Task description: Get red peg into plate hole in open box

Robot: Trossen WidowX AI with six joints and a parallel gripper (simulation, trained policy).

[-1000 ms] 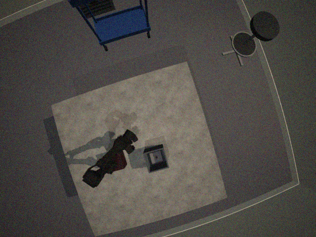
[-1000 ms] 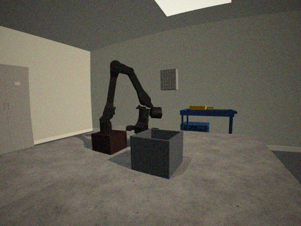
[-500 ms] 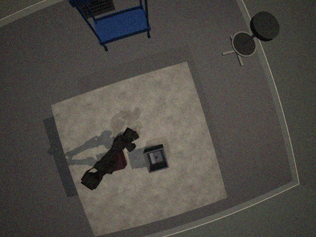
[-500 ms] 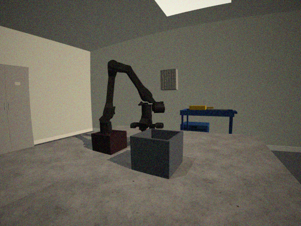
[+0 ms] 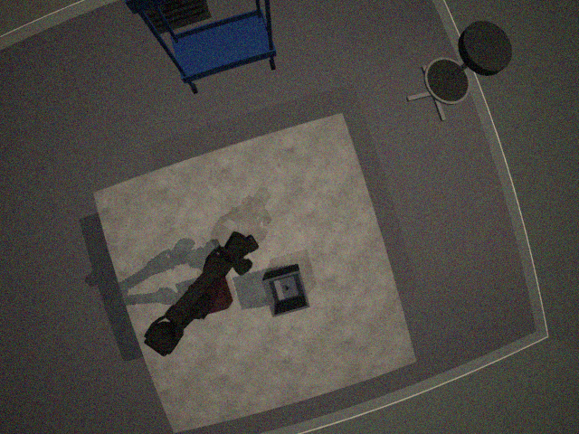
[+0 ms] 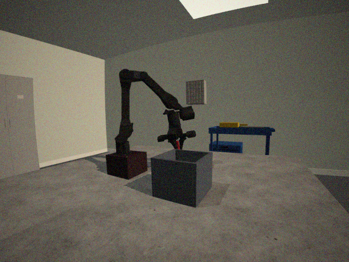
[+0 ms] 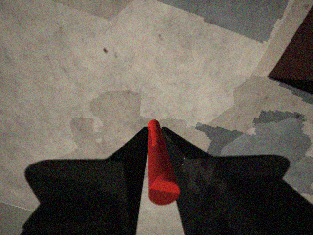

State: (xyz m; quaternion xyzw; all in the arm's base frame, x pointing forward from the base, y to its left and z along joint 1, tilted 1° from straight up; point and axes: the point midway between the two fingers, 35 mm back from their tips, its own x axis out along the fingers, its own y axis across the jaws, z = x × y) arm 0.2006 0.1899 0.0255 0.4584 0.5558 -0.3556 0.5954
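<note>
Red peg (image 6: 178,144) (image 7: 160,166): between my jaws (image 6: 178,147), gripped | handling: probably light, stiff, smooth enough to slip; I'd hold mid-shaft | open box (image 6: 173,180) (image 5: 302,290): beside jaws, peg not yet inside

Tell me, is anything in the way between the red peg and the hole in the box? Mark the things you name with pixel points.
Yes, the wall of the open box (image 5: 304,290) (image 6: 173,180) stands between the red peg (image 6: 178,144) (image 7: 160,166) and the hole (image 5: 287,287).
</note>
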